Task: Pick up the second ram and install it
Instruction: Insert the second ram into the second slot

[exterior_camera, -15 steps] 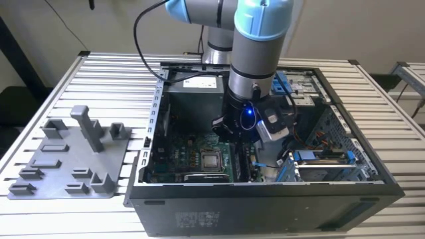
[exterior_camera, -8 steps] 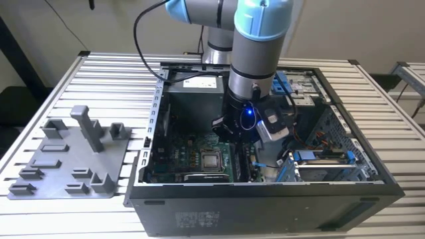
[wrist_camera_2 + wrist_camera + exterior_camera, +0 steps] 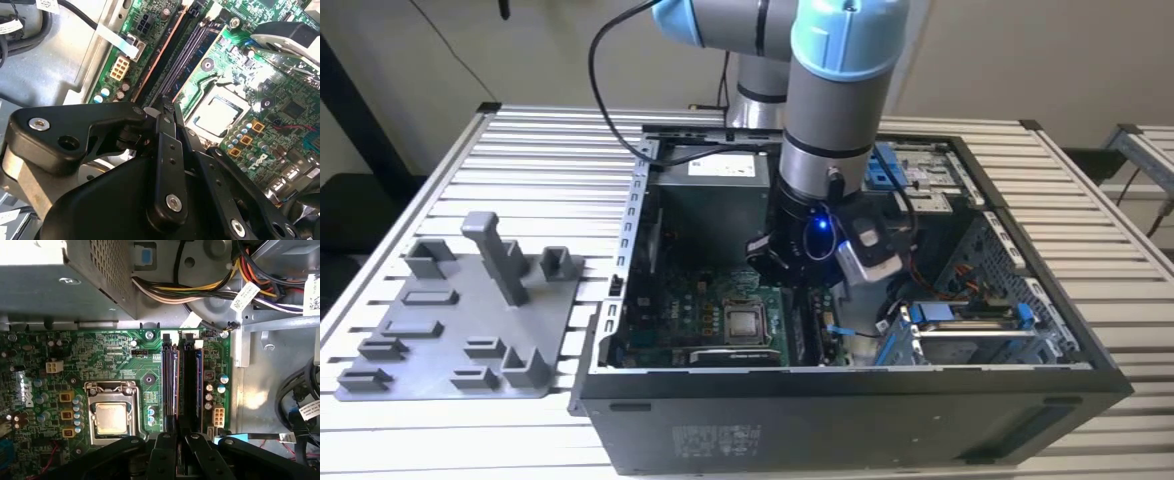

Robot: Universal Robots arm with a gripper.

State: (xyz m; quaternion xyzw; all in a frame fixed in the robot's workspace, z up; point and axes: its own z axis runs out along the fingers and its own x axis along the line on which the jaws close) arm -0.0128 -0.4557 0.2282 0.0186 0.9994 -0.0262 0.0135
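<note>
The arm reaches down into the open computer case (image 3: 854,390), which lies on its side on the slatted table (image 3: 547,150) so that the green main board (image 3: 115,355) faces up and can be worked from above. The hand (image 3: 176,452) sits low over the memory slots (image 3: 181,380), beside the bare processor (image 3: 111,418), because that is where a stick has to be pressed home.

In both wrist views the hand's two black fingers (image 3: 167,165) are drawn together, almost touching, with their tips right over the slots. A thin dark edge runs out from between the tips along one slot in the first wrist view; I judge this to be the second ram (image 3: 176,385), standing on edge in its slot with the fingers closed on or pressing along its top. Whether the fingers truly clamp it or only bear down on it, I cannot tell, since the linkage hides the contact. Another stick appears to sit already in the neighbouring slot (image 3: 191,385).

The stick is held edge-down and in line with the slot because it only goes in that way. Whether it has been pushed fully home is not clear.

On the exterior view's left, well apart from the case, the grey plastic tray (image 3: 454,330) with its upright post (image 3: 500,260) lies on the table with no stick to be seen on it, which fits the work having gone to the board.
</note>
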